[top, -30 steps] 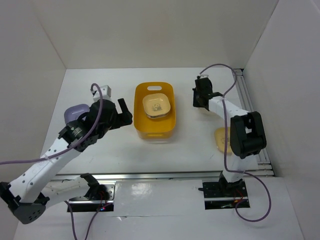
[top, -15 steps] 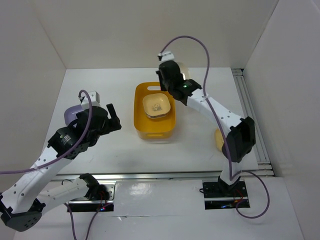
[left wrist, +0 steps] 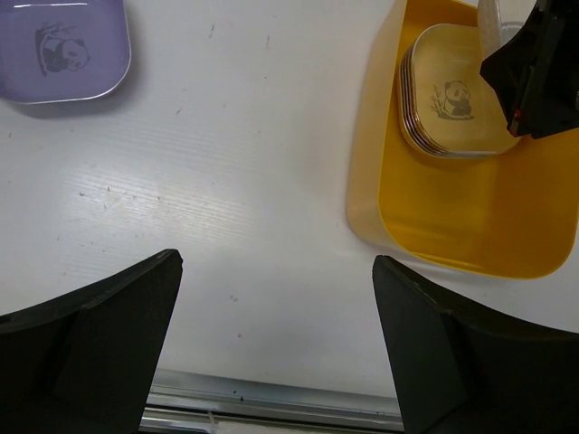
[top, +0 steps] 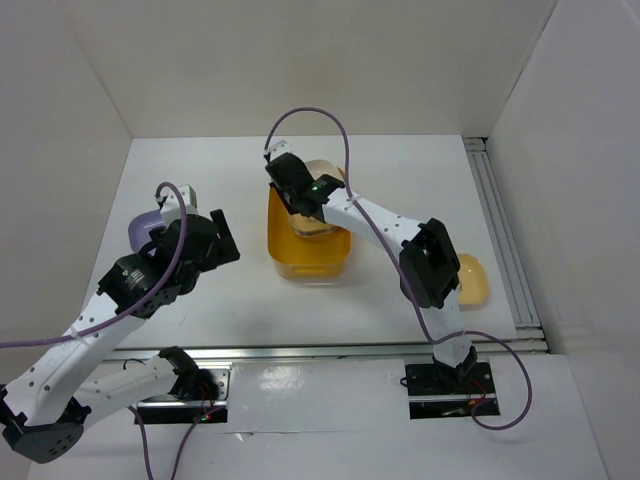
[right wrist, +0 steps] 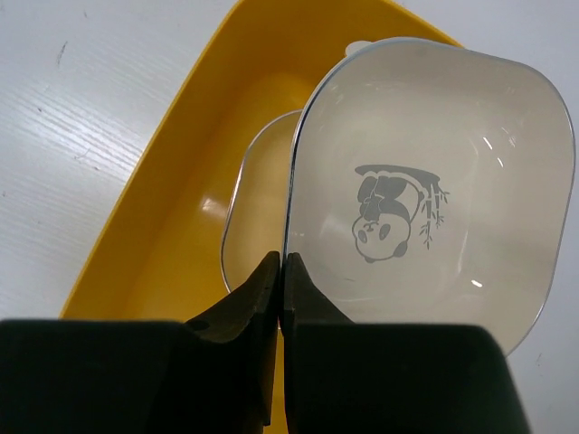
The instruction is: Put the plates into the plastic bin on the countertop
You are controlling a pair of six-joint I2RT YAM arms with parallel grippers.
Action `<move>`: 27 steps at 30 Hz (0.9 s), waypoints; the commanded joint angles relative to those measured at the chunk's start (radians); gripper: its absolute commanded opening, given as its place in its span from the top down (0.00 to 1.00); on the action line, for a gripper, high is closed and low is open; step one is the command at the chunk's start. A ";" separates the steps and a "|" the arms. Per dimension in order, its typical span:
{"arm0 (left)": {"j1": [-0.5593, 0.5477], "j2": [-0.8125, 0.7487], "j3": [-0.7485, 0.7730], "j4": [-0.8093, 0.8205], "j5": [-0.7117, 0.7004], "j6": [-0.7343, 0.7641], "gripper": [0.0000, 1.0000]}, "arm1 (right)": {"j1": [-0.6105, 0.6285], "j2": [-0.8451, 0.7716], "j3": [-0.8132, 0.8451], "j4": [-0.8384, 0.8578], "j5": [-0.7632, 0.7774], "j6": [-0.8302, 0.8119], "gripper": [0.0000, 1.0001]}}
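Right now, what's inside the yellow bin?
A stack of plates sits in the bin, a panda print on the top one. Only the edges of the lower plates show. The right gripper holds a cream plate over it, hiding one corner.

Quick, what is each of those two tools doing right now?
Left tool: open, holding nothing.
Right tool: closed on the rim of a cream plate, over the yellow bin.

Cream plate [right wrist: 425,190] over orange bin [left wrist: 452,226] w/ stacked plates [left wrist: 452,99] inside — purple plate [left wrist: 63,50], yellow plate [top: 472,280] on countertop [left wrist: 226,181]
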 commanded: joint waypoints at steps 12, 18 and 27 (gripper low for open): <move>-0.002 0.006 0.003 -0.006 -0.030 -0.040 0.00 | 0.040 -0.089 -0.076 0.082 -0.022 -0.009 0.28; 0.055 0.035 -0.063 -0.015 -0.030 -0.170 0.00 | 0.086 -0.204 -0.080 0.124 -0.022 -0.009 0.00; 0.254 0.220 -0.193 0.258 0.031 -0.214 0.00 | 0.106 -0.500 -0.357 0.236 -0.013 0.019 0.00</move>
